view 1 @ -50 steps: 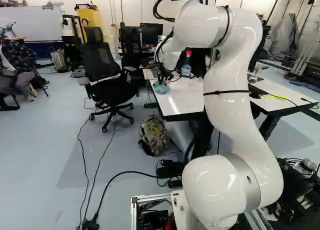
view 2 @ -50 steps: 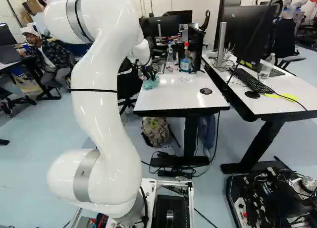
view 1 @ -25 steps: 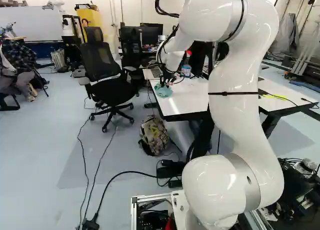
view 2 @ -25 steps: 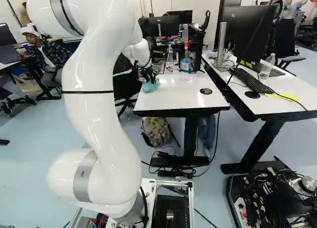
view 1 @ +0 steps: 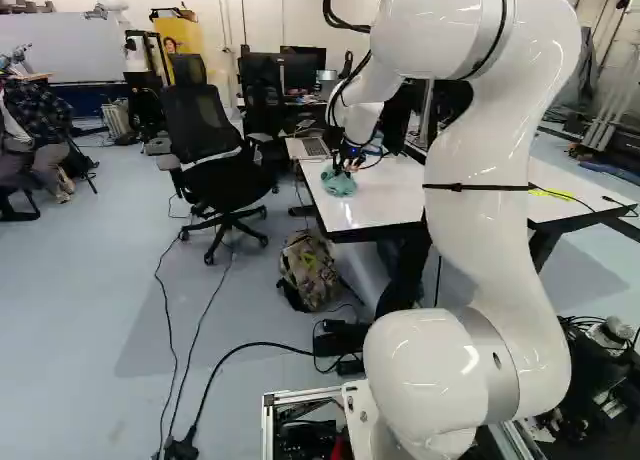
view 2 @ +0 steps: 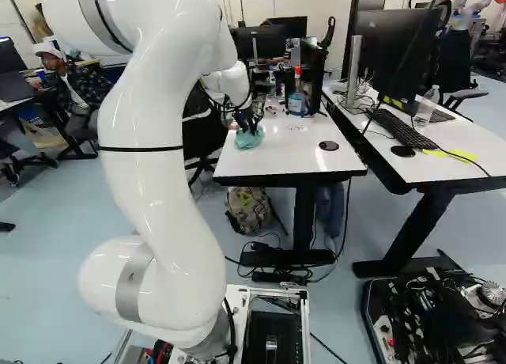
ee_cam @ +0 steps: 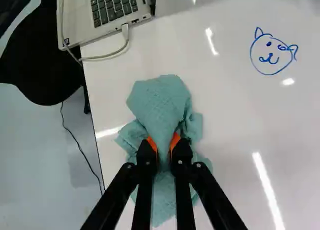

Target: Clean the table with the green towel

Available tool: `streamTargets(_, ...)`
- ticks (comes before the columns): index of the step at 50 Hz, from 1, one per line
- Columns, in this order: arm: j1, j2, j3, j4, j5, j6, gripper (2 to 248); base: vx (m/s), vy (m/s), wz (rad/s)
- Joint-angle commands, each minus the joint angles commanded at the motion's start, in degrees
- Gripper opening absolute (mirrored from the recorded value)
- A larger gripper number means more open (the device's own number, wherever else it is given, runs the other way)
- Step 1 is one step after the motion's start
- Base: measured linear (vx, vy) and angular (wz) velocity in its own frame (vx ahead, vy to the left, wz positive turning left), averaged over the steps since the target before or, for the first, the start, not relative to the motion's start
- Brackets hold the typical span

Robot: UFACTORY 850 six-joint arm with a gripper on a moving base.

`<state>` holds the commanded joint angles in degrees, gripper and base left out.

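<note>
Orange pads (ee_cam: pixel 175 140) of my hand (ee_cam: pixel 163 144) pinch the bunched green towel (ee_cam: pixel 161 102) on the table (ee_cam: pixel 230 125), near its edge. Beyond, the blue doodled face (ee_cam: pixel 270 60) is unwiped, so I'd judge the towel secured but that cleaning left to do

There is one towel (ee_cam: pixel 160 102) and one drawn face (ee_cam: pixel 270 57)

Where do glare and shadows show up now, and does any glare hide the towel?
Wrist view: bright streaks on the white tabletop, a small spot beside the drawn face, none hiding the towel. Left base view: highlights on the glossy arm, broad shadow on the floor.
</note>
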<state>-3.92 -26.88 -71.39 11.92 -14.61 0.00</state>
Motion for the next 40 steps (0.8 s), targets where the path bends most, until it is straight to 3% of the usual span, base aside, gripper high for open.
streamTargets(20,-3.4,1.6,2.1,0.0,0.0,0.0,46,0.000,0.000,0.000)
streamTargets(40,-5.9,7.7,7.4,0.0,0.0,0.0,46,0.000,0.000,0.000)
